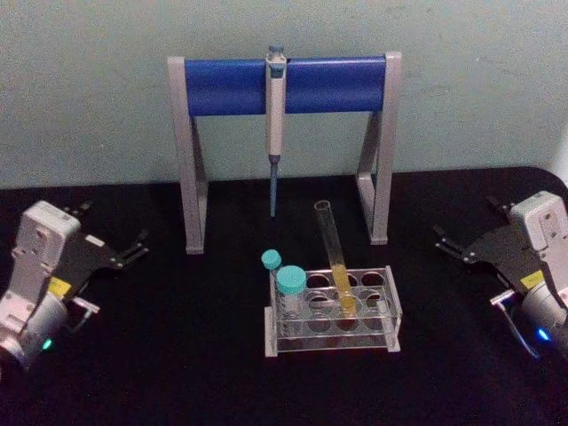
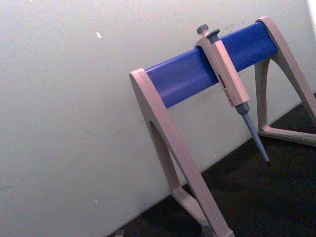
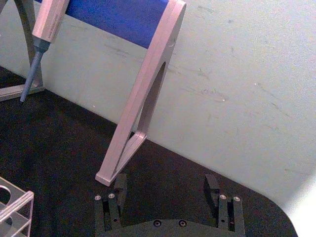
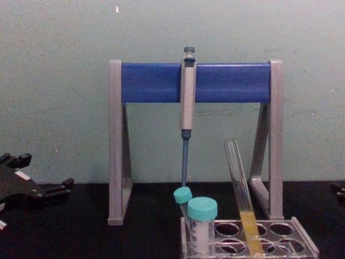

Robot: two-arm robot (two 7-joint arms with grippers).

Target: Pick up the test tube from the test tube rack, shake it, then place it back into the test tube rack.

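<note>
The test tube (image 1: 334,253) stands leaning in a hole of the test tube rack (image 1: 390,312), with yellow liquid at its bottom. The left gripper (image 1: 140,247) rests well off to the left, fingers apart, holding nothing. The right gripper (image 3: 166,186) sits well off to the right, fingers wide apart, also empty.

Grey-and-blue pipette stand (image 1: 229,85) upright at the back of the black worktop (image 1: 142,364), close to the pale wall (image 1: 80,89). Grey pipette (image 1: 276,111) hangs mid-bar on the stand, tip down. Two teal-capped tubes (image 1: 290,284) upright just in front of the stand.
</note>
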